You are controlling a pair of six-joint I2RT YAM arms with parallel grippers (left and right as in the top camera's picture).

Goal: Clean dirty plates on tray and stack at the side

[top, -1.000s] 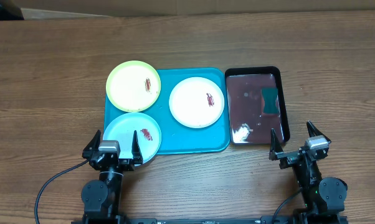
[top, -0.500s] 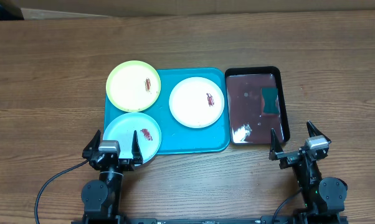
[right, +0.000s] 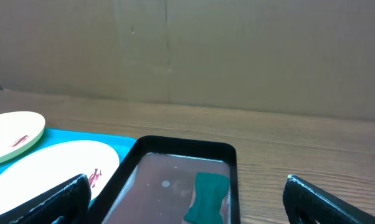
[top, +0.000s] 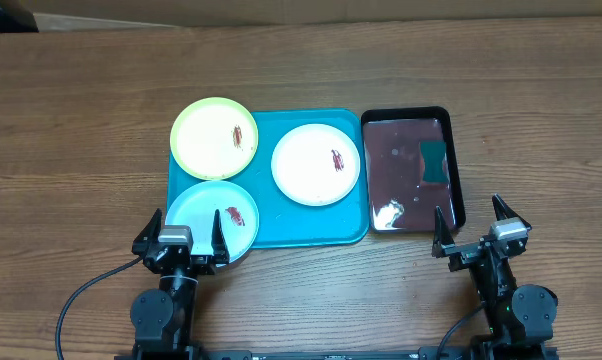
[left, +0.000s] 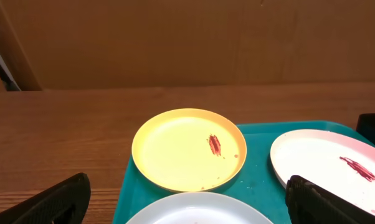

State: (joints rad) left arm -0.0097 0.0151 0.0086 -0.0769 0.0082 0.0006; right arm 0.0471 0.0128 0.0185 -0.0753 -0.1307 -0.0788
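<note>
Three plates lie on the turquoise tray [top: 281, 215]: a yellow-green plate [top: 206, 140] at its far left corner, a white plate [top: 309, 165] in the middle, a pale blue plate [top: 206, 215] at its near left. Each bears a red-brown smear. My left gripper [top: 181, 240] is open and empty at the near edge of the blue plate. In the left wrist view the yellow-green plate [left: 181, 149], white plate [left: 324, 165] and blue plate [left: 194, 211] show. My right gripper [top: 478, 228] is open and empty just before the black tray.
A black tray [top: 454, 205] of reddish water stands right of the turquoise tray, with a green sponge [top: 434, 162] in it; the sponge also shows in the right wrist view [right: 207, 194]. A cardboard wall runs along the table's far edge. Bare wood lies to the left and right.
</note>
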